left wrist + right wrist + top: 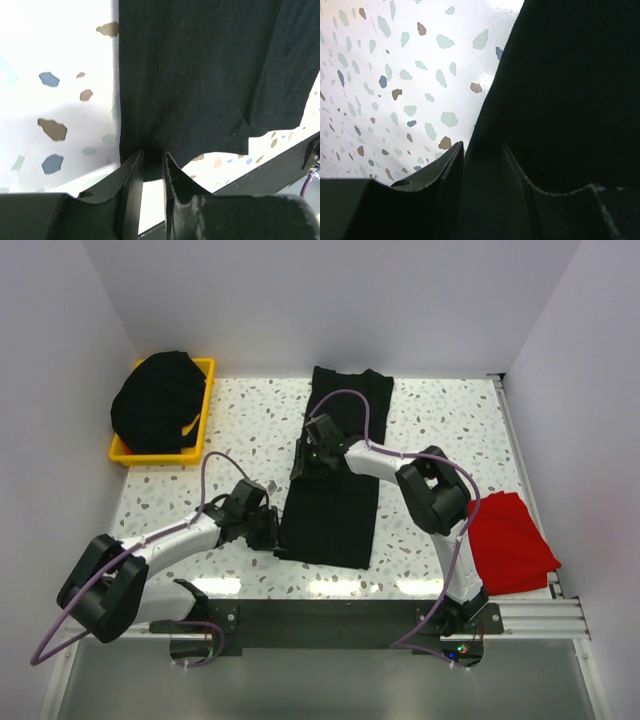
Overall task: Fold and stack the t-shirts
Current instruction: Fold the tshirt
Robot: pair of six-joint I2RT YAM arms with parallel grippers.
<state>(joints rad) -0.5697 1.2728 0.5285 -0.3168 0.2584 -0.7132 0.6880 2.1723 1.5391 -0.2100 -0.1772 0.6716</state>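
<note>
White walls [300, 300] close in a speckled terrazzo table [250, 430]. Down its middle lies a black t-shirt [335, 510], folded into a long strip that runs away from the arm bases; both tools sit at its left edge. Far off to the left of both tools, a yellow bin [205, 390] holds a heap of black t-shirts [155, 405]. Just to the right of the right arm, near its base, a red t-shirt [510, 540] lies crumpled on the table.

The left gripper [272, 530] is at the near end of the strip. Its wrist view shows the jaws [152, 154] only narrowly apart, with the shirt's [200, 75] edge drawn in between the tips and creases running to that spot, so it has the cloth pinched.

The right gripper [313, 455] is farther up the same edge. Its jaws [482, 145] stand a little wider, one finger over the table and one over the shirt [570, 90]. Dark cloth fills the gap, but I cannot tell whether it is gripped.
</note>
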